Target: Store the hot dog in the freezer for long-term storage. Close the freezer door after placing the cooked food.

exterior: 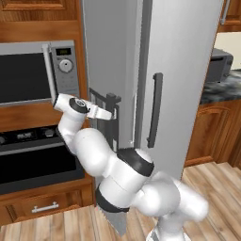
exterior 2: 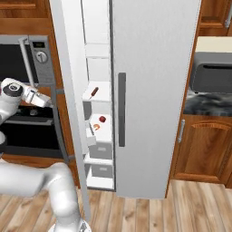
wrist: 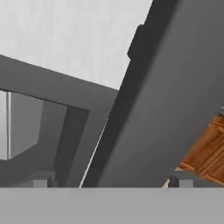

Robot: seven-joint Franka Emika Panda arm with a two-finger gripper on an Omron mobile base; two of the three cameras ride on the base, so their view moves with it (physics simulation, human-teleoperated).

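While the tall grey freezer door (exterior 2: 68, 90) stands ajar, the slender reddish-brown hot dog (exterior 2: 94, 92) lies on a white shelf (exterior 2: 102, 97). The two-finger gripper (exterior: 113, 115), jaws spread wide and empty, sits by the door's dark bar handle (exterior: 112, 120).

Gripper (exterior: 111, 114) right up against the outer face of the freezer door (exterior: 106, 56), tips on either side of its handle (wrist: 131, 105), dispenser panel (wrist: 39, 127) just beside. Door ajar, freezer (exterior 2: 97, 68) behind it, beyond the hand. Hot dog (exterior 2: 94, 92) on a shelf inside, past the door from the hand; two small bits (exterior 2: 99, 122) on the shelf below, drawers (exterior 2: 100, 149) lower still. Right door (exterior 2: 154, 90) shut, on the far side of the freezer. Microwave (exterior: 28, 70) behind the wrist, oven (exterior: 33, 155) under it. Counter (exterior 2: 204, 102) well apart, beyond the right door.
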